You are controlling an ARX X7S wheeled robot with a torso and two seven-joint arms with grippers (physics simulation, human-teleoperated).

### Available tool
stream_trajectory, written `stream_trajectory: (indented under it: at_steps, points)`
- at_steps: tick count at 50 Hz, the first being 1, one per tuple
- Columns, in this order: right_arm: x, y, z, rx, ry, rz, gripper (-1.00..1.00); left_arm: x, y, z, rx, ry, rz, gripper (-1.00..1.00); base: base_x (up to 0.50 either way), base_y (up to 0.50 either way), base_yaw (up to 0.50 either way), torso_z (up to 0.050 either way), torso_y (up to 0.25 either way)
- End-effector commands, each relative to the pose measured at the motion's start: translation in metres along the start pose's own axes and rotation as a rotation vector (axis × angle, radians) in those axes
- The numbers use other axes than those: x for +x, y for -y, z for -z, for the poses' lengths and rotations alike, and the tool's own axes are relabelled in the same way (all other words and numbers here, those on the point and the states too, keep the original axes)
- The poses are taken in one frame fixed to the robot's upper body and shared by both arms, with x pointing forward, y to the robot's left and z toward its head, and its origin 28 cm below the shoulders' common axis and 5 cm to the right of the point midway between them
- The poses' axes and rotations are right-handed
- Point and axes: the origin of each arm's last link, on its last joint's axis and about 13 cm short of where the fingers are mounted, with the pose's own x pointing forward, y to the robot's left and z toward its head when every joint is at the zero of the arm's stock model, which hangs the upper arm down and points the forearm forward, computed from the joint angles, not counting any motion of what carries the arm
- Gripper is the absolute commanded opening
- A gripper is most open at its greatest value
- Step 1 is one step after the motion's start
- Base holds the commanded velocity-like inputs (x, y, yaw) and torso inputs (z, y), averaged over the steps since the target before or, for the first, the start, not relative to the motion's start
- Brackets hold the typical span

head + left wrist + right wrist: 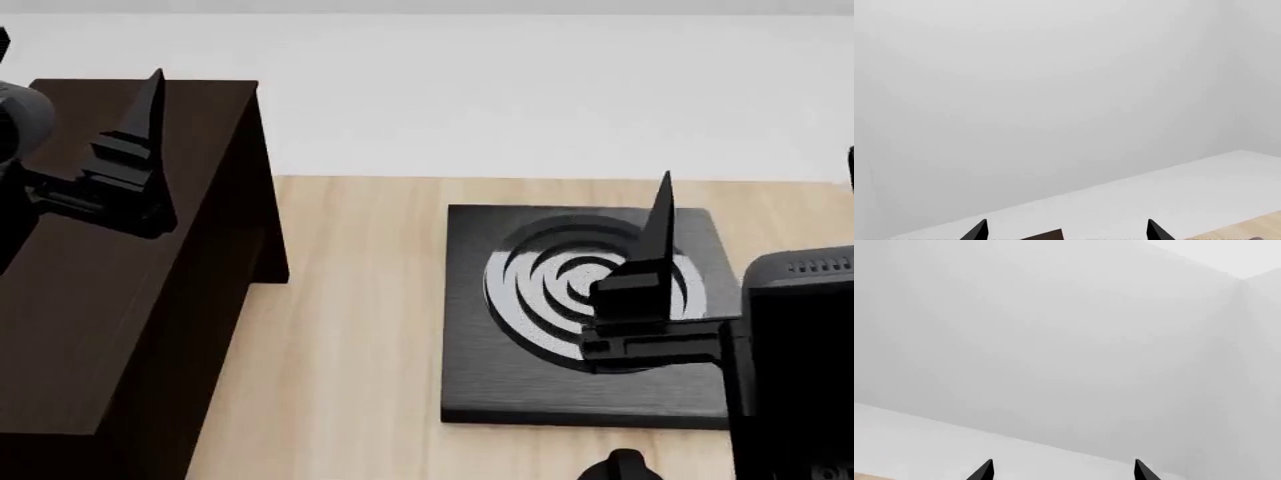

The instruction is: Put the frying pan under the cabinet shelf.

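The frying pan is not in view in any frame. The cabinet shelf (pixel 120 300) is a large dark brown wood-grain box at the left of the head view. A corner of it also shows in the left wrist view (pixel 1044 236). My left gripper (pixel 74 75) hovers above the cabinet's flat top, open and empty, its fingertips wide apart in the left wrist view (pixel 1067 225). My right gripper (pixel 754 190) hovers above the burner plate, open and empty, fingertips wide apart in the right wrist view (pixel 1063 463).
A square black burner plate (pixel 534 380) with pale concentric rings lies on the light wood table (pixel 360 330), right of the cabinet. A small black rounded shape (pixel 622 466) sits at the bottom edge; I cannot tell what it is. White walls lie behind.
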Motion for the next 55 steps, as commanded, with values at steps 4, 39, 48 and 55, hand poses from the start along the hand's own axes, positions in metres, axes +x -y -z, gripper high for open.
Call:
stream_trajectory:
  at_steps: [4,39,48,55]
  points:
    - [-0.018,0.010,0.022,0.002,-0.115,0.081,1.00,0.007,0.000,0.004,0.007,-0.008,0.001,1.00,0.00,0.00,0.00,0.000,0.000]
    - [-0.072,0.040,0.030,-0.027,-0.293,0.292,1.00,0.018,-0.005,-0.049,0.082,0.110,0.023,1.00,0.00,0.00,0.00,0.000,0.000]
    - [-0.087,0.048,0.034,-0.034,-0.330,0.327,1.00,0.025,-0.008,-0.053,0.087,0.121,0.020,1.00,0.00,0.00,0.00,0.000,0.000]
    - [-0.093,0.052,0.039,-0.033,-0.359,0.348,1.00,0.028,-0.010,-0.055,0.085,0.123,0.009,1.00,0.00,0.00,0.00,0.000,0.000]
